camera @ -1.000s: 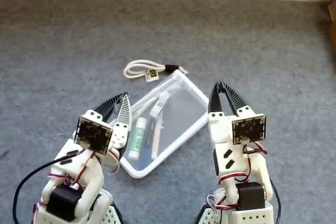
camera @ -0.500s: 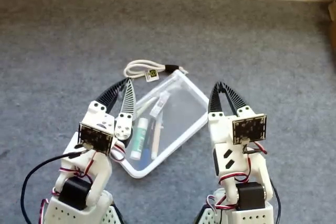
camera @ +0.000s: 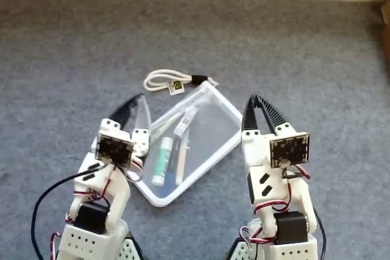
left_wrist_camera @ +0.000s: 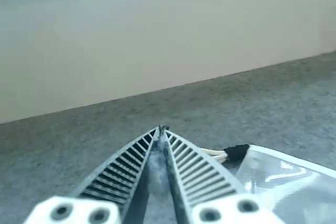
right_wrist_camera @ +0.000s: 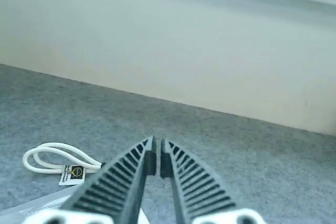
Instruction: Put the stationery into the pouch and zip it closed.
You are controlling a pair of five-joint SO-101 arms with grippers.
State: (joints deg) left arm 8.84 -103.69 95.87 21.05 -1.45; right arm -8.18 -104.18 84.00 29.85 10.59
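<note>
- Judging by how things lie, the filling is taken as done: a white tube with green print (camera: 159, 161) and slim white and dark pens (camera: 181, 141) are seen inside the clear plastic pouch with a white border (camera: 216, 120). The pouch is laid flat and aslant on the grey carpet (camera: 73, 47).
- A white cord loop (camera: 159, 80) with a black end piece (camera: 199, 80) is fixed at the pouch's far corner. Whether the zip is drawn shut along the pouch's edge cannot be told.
- The left gripper (camera: 139, 97) is held just beside the pouch's left long edge, near the cord corner. Its jaws are pressed together at the tips and nothing is held.
- The right gripper (camera: 254, 97) is held just off the pouch's right corner. Its jaws are all but closed, with a thin slit left between them, and nothing is gripped.
- Zipping is judged to be the step in hand, so the jaws must be opened before anything can be taken.
- The pouch is best pinned by one gripper at the end of the zip edge away from the pull. Otherwise so light a pouch is likely to be dragged across the carpet.
- The black end piece is judged a firmer hold than the slack cord, which would have to be drawn taut before any force is passed on.
- The pull is best kept low and in line with the pouch's edge, since the thin film is likely to buckle if lifted.
- The pen ends near the pouch's far edge should be kept out of the zip line.
</note>
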